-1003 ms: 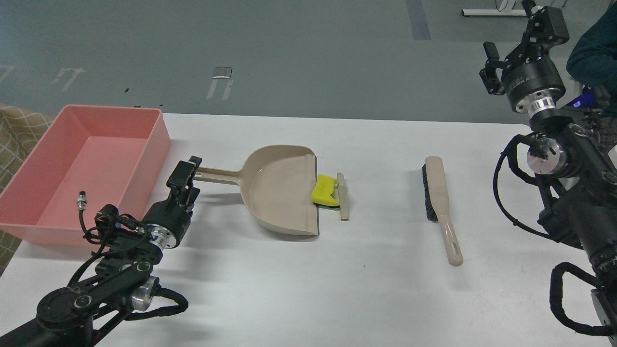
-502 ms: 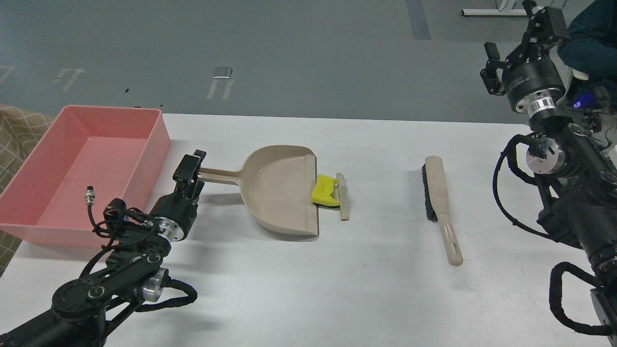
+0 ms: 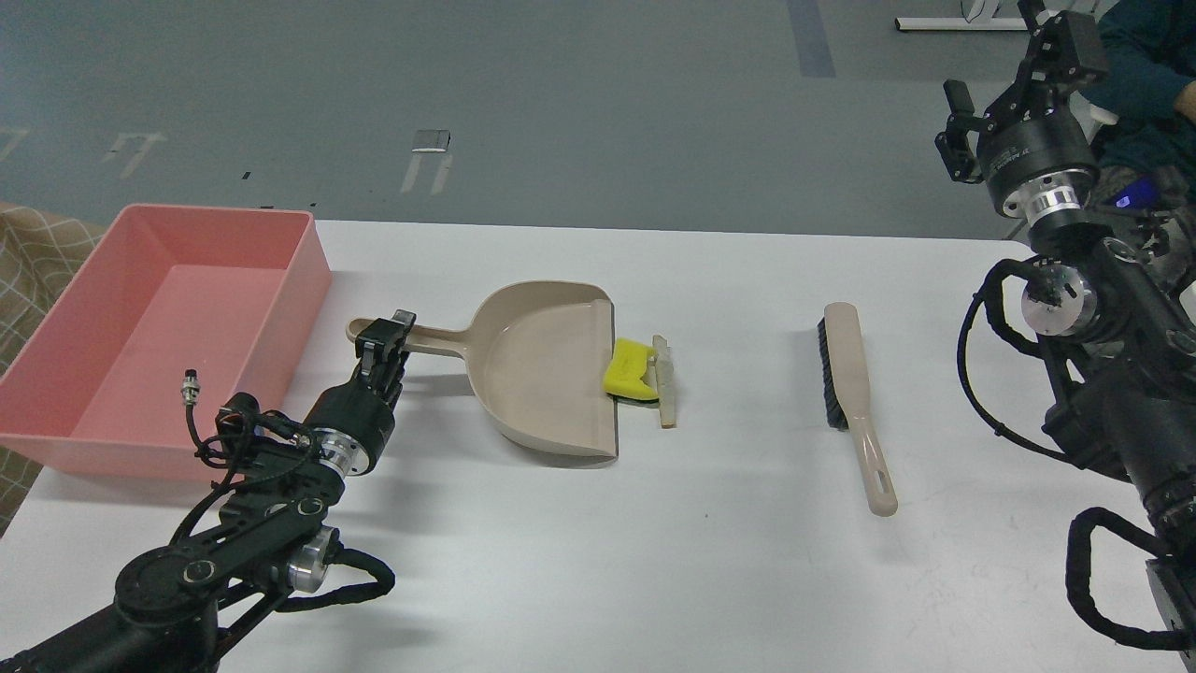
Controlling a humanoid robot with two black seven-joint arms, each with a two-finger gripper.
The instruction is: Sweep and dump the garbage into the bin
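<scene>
The garbage lies at the beige dustpan's (image 3: 547,374) open lip: a yellow chunk (image 3: 629,368) with a dark green side, partly on the lip, and a thin beige-and-white slice (image 3: 664,381) just to its right on the table. The pink bin (image 3: 299,280) stands at the far left and looks empty. My left gripper (image 3: 389,329) is at the dustpan's handle (image 3: 434,341), with its fingers closed on it. My right gripper (image 3: 1014,65) is open and empty, raised high at the far right, well away from the table.
A beige brush (image 3: 855,393) with black bristles lies on the white table (image 3: 729,523), to the right of the garbage, handle toward me. A person in dark clothing (image 3: 1154,65) is at the top right, behind my right arm.
My left gripper has moved right and slightly forward, from beside the bin to over the dustpan's handle. The right gripper shifted only slightly. The dustpan, garbage and brush have not moved.
</scene>
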